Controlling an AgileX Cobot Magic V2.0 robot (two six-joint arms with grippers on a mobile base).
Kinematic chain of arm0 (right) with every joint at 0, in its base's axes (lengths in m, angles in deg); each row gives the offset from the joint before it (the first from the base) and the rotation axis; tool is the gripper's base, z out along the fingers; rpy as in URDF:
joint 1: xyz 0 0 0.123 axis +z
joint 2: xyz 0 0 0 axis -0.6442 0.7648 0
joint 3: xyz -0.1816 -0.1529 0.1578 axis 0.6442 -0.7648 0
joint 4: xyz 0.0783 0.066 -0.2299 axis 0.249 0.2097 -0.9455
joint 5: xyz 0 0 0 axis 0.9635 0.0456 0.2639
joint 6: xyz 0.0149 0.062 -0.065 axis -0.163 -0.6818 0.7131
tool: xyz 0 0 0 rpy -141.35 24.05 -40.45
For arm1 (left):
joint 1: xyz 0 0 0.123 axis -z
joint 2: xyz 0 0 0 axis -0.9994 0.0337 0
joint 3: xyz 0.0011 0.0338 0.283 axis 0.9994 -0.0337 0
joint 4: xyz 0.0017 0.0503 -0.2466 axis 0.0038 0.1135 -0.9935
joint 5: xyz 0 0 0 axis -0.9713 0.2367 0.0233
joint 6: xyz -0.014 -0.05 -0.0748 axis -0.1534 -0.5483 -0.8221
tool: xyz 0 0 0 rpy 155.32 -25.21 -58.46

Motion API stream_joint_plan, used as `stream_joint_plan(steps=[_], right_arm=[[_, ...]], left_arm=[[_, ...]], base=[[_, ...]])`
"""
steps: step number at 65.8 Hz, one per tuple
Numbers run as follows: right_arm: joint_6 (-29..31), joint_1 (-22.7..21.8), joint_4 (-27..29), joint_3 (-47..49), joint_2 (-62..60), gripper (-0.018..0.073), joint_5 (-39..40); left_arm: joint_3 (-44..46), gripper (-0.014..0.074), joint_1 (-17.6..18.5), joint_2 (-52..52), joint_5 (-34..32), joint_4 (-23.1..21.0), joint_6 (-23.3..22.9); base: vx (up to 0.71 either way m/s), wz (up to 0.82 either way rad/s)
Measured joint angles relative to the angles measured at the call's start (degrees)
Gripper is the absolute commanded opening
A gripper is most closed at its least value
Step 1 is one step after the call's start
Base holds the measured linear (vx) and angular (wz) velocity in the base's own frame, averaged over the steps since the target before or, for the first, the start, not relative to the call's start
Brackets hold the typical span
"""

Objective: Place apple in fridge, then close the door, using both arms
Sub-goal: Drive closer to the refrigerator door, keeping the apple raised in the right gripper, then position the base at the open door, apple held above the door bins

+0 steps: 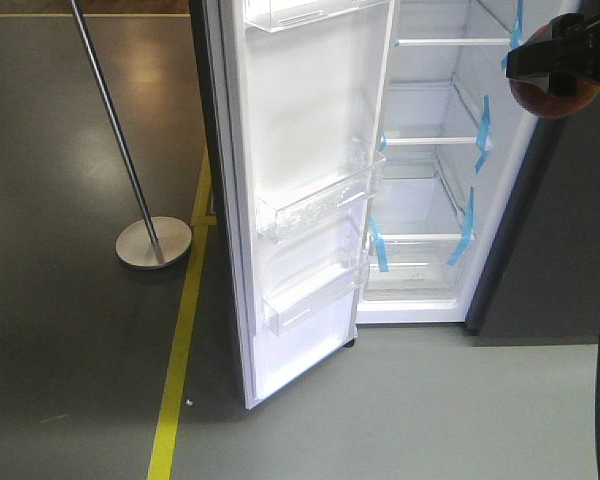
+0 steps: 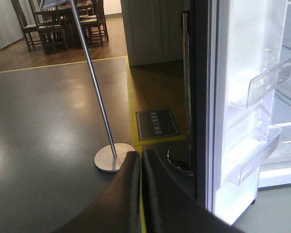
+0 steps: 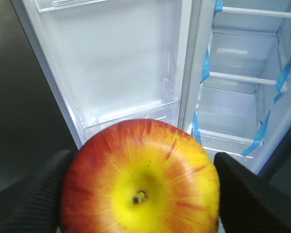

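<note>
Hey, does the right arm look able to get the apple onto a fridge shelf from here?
Probably yes. The door stands wide open, and nothing shows between the right gripper, shut on the apple, and the glass shelves of the fridge.

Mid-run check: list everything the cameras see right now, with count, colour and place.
apple: one, red and yellow, held in front of the open fridge
fridge: one, dark grey, white inside, straight ahead
door: one, white lining, swung open on the left
door bins: three showing, clear, on the door lining
glass shelves: three showing, clear, inside the fridge
blue tape strips: at least four, at the shelf ends
stand: one, metal pole on round base, floor left of door
floor line: one, yellow, beside the stand
chairs and table: wooden, far background
right tool: black, shut on the apple
left tool: black, shut, empty, low near the stand
</note>
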Motion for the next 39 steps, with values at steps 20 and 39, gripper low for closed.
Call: stream_joint_plan(steps=[20,39], right_arm=[[0.0,0.0,0.0,0.0,0.0,0.0172,0.0],[0.0,0.0,0.0,0.0,0.0,0.0172,0.0]], left_arm=[[0.0,-0.0006,0.0,0.0,0.0,0.0,0.0],[0.0,-0.0006,0.0,0.0,0.0,0.0,0.0]], base=[[0.14,-0.02],[0.13,-0.02]])
